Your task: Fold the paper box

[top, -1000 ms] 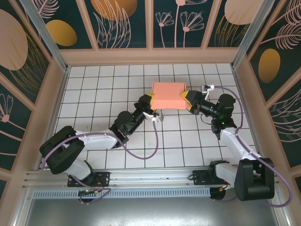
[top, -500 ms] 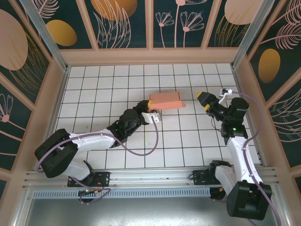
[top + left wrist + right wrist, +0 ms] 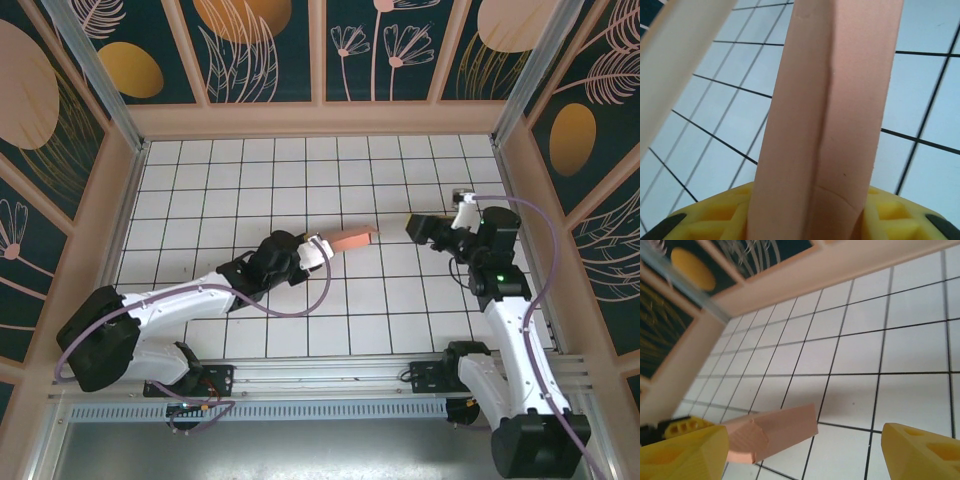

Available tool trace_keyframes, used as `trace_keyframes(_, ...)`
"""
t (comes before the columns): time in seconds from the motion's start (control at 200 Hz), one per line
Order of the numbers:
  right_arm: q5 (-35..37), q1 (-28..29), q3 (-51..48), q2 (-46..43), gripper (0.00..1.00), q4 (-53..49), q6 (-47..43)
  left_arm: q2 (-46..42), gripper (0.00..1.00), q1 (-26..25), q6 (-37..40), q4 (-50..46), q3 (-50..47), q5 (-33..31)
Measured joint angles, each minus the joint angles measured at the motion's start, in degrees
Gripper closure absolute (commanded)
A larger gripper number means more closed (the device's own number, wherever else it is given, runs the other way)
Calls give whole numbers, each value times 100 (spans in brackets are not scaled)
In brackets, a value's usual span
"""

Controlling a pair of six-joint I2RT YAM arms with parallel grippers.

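While turned edge-on to the overhead camera, reads as a slim salmon-pink bar: paper box, close to the middle of the white tiled floor. Runs from 8 o'clock toward 2 o'clock. Pinched at its 8 o'clock end by the left gripper, jaws closed on the two broad faces. From the left wrist, rises as a tall pink slab out from between the yellow pads, with a crease along its face. Free of any grip at the 2 o'clock end. At 3 o'clock of that free end, near yet apart: right gripper, jaws spread wide, nothing between them. From the right wrist, yellow fingertips at both lower corners, box low in the gap beyond them, creased face showing. Farther out at 12 o'clock, pale wooden wall, then dark floral panels.
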Motion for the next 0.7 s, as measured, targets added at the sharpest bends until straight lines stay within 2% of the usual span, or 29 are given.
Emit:
trace_keyframes(0.165, 610, 1047, 225, 0, 19, -343, -925, -42, 69, 0, -481, -892, 232, 269)
trace_keyframes(0.455, 1357, 2070, 267, 151, 21, -839, -2181, -37, 68, 13, -1130, -1967, 457, 933)
trace_keyframes(0.631, 1556, 2341, 267, 369, 33, -975, -2968, 164, 69, 79, -1377, -2277, 660, 1215)
trace_keyframes(0.701, 1596, 2354, 267, 479, 41, -970, -3174, 271, 68, 90, -1436, -2358, 669, 1270)
